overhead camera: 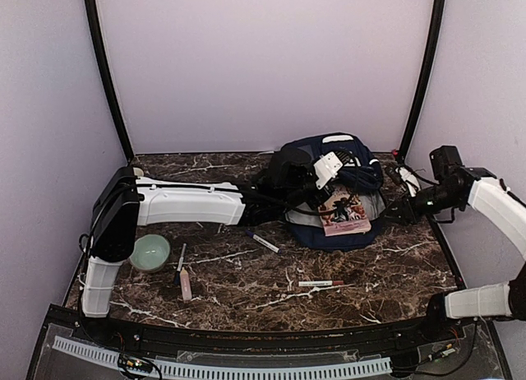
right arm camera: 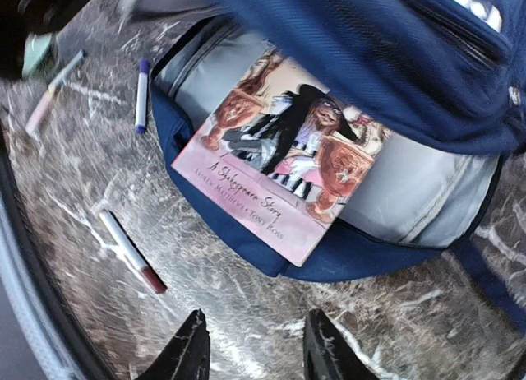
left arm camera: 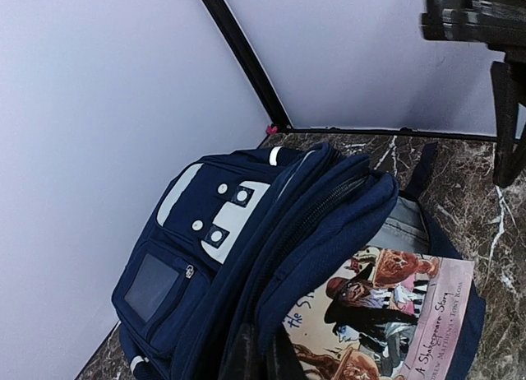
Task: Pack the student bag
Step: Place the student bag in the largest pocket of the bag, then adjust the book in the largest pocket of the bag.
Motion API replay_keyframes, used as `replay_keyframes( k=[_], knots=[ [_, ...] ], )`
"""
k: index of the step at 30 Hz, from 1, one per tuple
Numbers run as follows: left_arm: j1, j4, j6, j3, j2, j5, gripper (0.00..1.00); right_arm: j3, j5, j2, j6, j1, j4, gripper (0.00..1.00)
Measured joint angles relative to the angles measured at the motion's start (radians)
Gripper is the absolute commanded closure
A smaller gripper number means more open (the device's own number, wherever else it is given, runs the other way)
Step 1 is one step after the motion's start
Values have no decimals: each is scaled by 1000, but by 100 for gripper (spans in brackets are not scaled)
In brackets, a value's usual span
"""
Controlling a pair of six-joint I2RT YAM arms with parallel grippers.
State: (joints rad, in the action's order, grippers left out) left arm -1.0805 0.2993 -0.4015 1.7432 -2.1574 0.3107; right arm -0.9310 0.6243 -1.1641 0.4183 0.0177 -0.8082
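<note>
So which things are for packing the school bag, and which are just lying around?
For the job:
backpack, open
picture book, lying in its opening
purple-capped pen and red-tipped marker, probably next to pack

Just lying about, most likely:
green bowl
pink stick and thin tool beside the bowl; too small to tell what they are

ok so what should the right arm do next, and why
Probably nudge the book deeper into the student bag with the right gripper: its jaws stand open and empty near the book, whose corner sticks out past the bag's rim, while the left gripper holds the flap up.
</note>
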Motion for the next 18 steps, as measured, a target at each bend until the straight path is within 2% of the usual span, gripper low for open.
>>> replay_keyframes(
  k=[4,8,14,18],
  knots=[
    [0,1,25,0,4,-6,100,112,-109,154,114,113,50,38],
    [0,-9,50,-6,19,-12,100,154,-199,213,251,237,61,33],
    [1,-10,80,-33,37,-26,100,153,-376,130,339,418,111,32],
    [1,-10,94,-45,45,-34,100,153,-500,72,360,510,180,36]
  ],
)
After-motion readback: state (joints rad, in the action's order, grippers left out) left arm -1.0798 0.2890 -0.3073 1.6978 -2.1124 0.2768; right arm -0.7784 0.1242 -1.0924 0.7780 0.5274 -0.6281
